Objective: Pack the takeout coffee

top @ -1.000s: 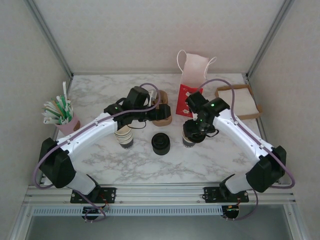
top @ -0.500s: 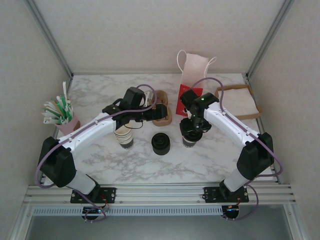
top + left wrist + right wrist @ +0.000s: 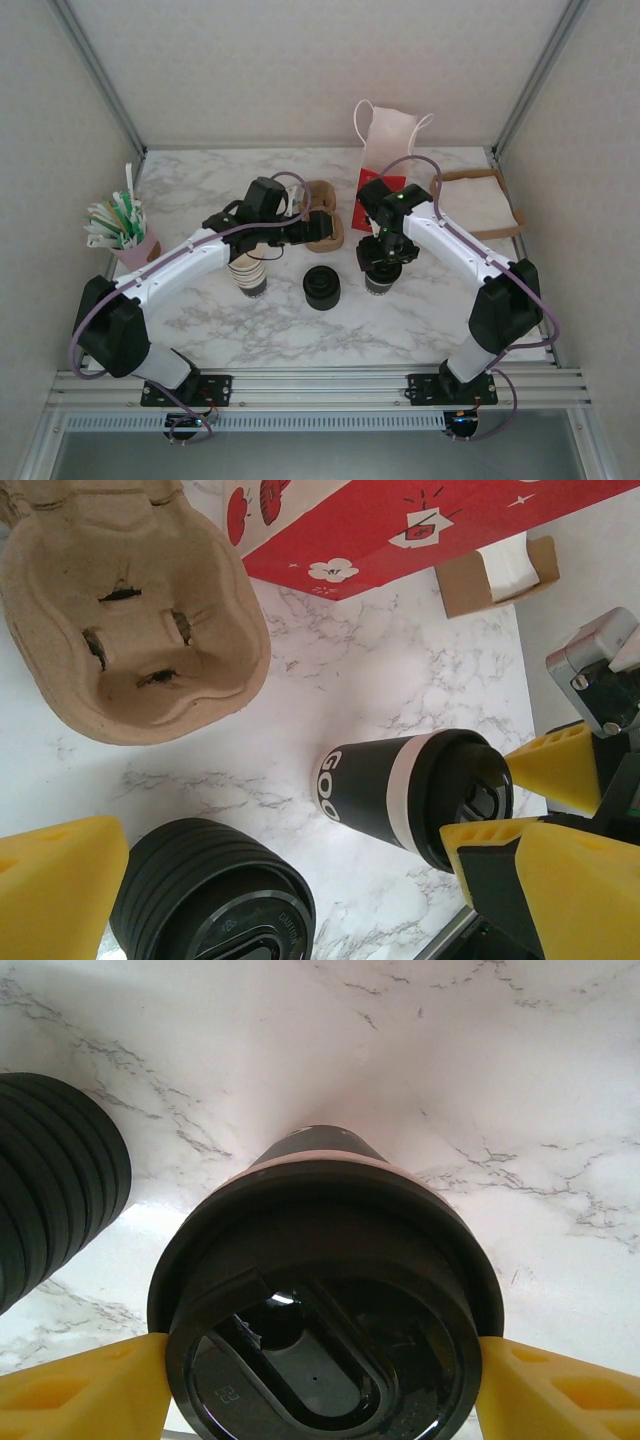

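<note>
Takeout coffee (image 3: 325, 1260) upright, long axis vertical, in right hand (image 3: 320, 1385).

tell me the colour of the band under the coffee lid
White, on the black-sided takeout coffee; clearest from the left wrist.

This looks like a robotics lab booth dressed as a café counter: aluminium frame (image 3: 300, 378), marble-look tabletop (image 3: 420, 320), pulp cup carrier (image 3: 130, 610), red-and-white paper bag (image 3: 385, 135), pink cup of wrapped sticks (image 3: 128, 240), lidded takeout coffee (image 3: 380, 790).
</note>
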Available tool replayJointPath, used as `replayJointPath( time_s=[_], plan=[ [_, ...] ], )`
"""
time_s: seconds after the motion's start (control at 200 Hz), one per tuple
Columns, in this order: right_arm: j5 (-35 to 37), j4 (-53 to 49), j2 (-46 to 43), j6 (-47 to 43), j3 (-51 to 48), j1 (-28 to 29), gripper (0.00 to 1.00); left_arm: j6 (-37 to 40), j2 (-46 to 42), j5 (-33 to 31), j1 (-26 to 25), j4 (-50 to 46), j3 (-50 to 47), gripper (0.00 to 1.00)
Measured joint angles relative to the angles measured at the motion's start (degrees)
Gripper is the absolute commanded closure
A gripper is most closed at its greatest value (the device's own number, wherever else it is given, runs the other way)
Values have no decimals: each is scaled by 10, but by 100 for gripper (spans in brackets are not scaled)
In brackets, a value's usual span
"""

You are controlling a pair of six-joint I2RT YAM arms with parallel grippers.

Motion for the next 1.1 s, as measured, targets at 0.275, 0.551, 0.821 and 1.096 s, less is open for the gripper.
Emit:
replayJointPath(
  time_s=[0.275, 0.551, 0.821, 1.096],
  plan=[
    [0, 0, 2, 0, 0, 0, 24, 0, -2, 0, 0, 0, -6, 0],
    [0, 1, 6, 0, 0, 0, 24, 0, -7, 0, 0, 0, -6, 0],
    [1, 3, 12, 0, 0, 0, 24, 0, -7, 0, 0, 0, -10, 0],
    [0, 3, 13, 0, -1, -2, 24, 0, -7, 0, 0, 0, -10, 0]
  ],
)
